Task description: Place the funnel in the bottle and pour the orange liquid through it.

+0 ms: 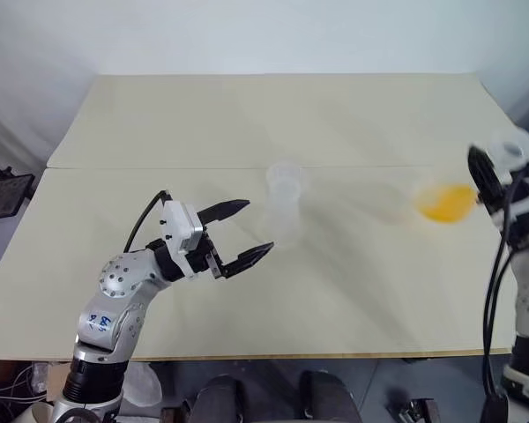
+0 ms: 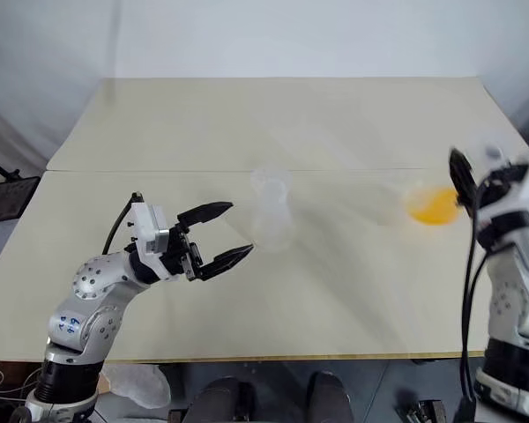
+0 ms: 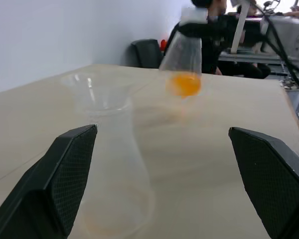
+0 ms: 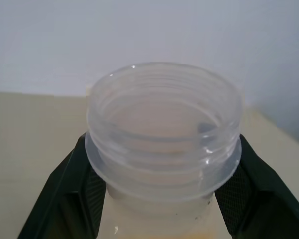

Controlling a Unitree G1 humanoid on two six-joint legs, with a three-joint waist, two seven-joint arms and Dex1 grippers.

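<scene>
Bench: we see a pale beige bench [image 1: 247,123] with a seam running across it between a far half and a near half.

Bottle: we find the clear bottle [image 1: 285,204] standing upright on the bench, just on the near side of the seam and about midway across. In the left wrist view it [image 3: 109,164] stands in front of one gripper finger, not touched by either.

Funnel: we make out a clear funnel [image 3: 92,89] sitting in the bottle's mouth, its wide cone showing above the rim; it is faint, and its stem we cannot make out.

Left gripper: we see the left gripper [image 1: 245,231] with its two black fingers spread wide and nothing between them, just beside the bottle on the robot's left and pointing towards it, not touching.

Right gripper: we see the right gripper [image 4: 159,199] clamped on the neck of a clear conical flask [image 4: 162,134], one finger on each side just under the threaded rim. The flask's mouth is open, with no cap on it.

Flask: in the head views the flask [image 1: 476,189] is lifted off the bench at the robot's far right, tilted, and blurred. It is well apart from the bottle.

Orange liquid: we see the orange liquid [image 1: 447,203] pooled in the wide end of the flask; in the left wrist view it [image 3: 184,83] sits low in the flask's body.

Background: beyond the bench we see a dark chair [image 3: 147,52] and a person [image 3: 214,30] seated at another table.
</scene>
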